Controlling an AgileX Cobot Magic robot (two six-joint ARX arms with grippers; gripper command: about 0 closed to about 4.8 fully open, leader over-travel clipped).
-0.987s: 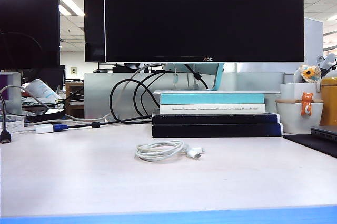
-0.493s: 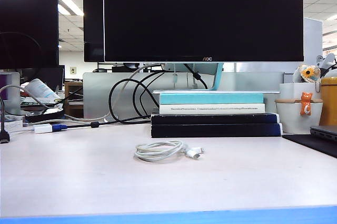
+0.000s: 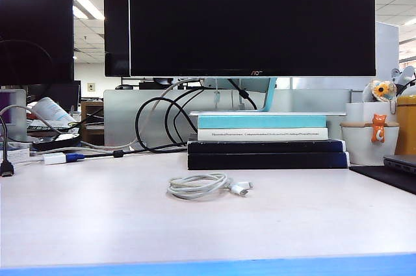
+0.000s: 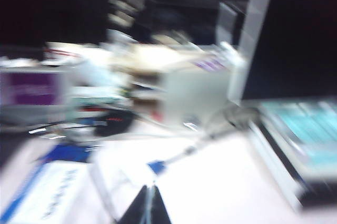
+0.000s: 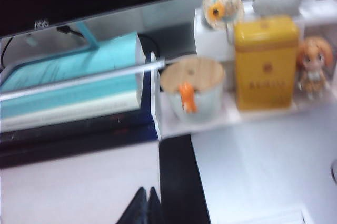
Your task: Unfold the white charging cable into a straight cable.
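Left: my left pincer (image 4: 146, 208) shows in its wrist view as dark tips pressed together, holding nothing, above the counter (image 3: 97, 224) near a blurred blue-tipped adapter (image 4: 156, 166). Centre: the white charging cable (image 3: 198, 186) lies in a loose flat coil on the counter, just in front of the stacked books (image 3: 266, 143), both plugs (image 3: 241, 189) trailing off its right side. Right: my right pincer (image 5: 143, 207) is likewise closed and empty, over the counter's right part, facing a lidded white mug (image 5: 192, 95) and yellow tin (image 5: 265, 63). Neither pincer appears in the exterior view. In my judgement, the approach calls for opening both, taking one plug in each, then drawing them apart level and slowly.
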